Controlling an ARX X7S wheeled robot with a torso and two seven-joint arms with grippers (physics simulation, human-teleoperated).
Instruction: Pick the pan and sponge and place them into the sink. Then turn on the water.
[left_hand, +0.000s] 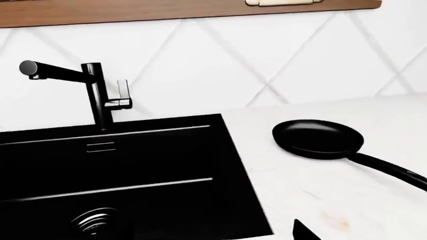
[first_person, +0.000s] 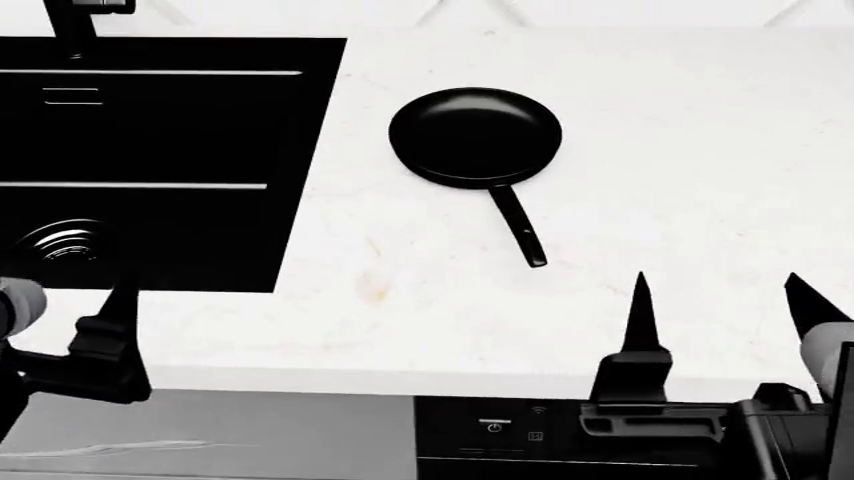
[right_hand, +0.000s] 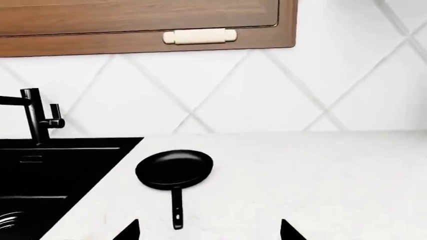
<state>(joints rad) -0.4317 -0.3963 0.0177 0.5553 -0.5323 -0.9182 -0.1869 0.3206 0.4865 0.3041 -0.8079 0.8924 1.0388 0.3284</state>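
Left wrist view: the pan (left_hand: 318, 138) sits upright on the white tabletop (left_hand: 320, 195), beside the sink (left_hand: 113, 175) but apart from its rim; its handle (left_hand: 390, 172) runs from the bowl away from the sink; the faucet (left_hand: 93, 92) stands at the sink's back edge with no water running; only one dark tip of the left jaws (left_hand: 303, 231) shows, so from here I cannot tell how they stand; no sponge is visible.

Head view: the pan's long axis runs from the bowl toward the robot's edge of the tabletop, slightly angled to the right, and the handle end lies ahead of the right jaws (first_person: 721, 300) and a little to their left, well short of them; the right jaws are spread wide and hold nothing; the left jaws (first_person: 114, 330) sit at the sink's near corner, only one finger clear, so spread or pressed I cannot tell.

Right wrist view: the pan lies ahead, between the two spread tips (right_hand: 207, 231), handle pointing back at them.

Risks, as I judge them: the thin glossy handle may twist or slip in a pinch, tipping the heavy bowl; a grip far out on the handle gives poor leverage; carrying it low could knock the sink's rim; the unseen sponge must be found first.
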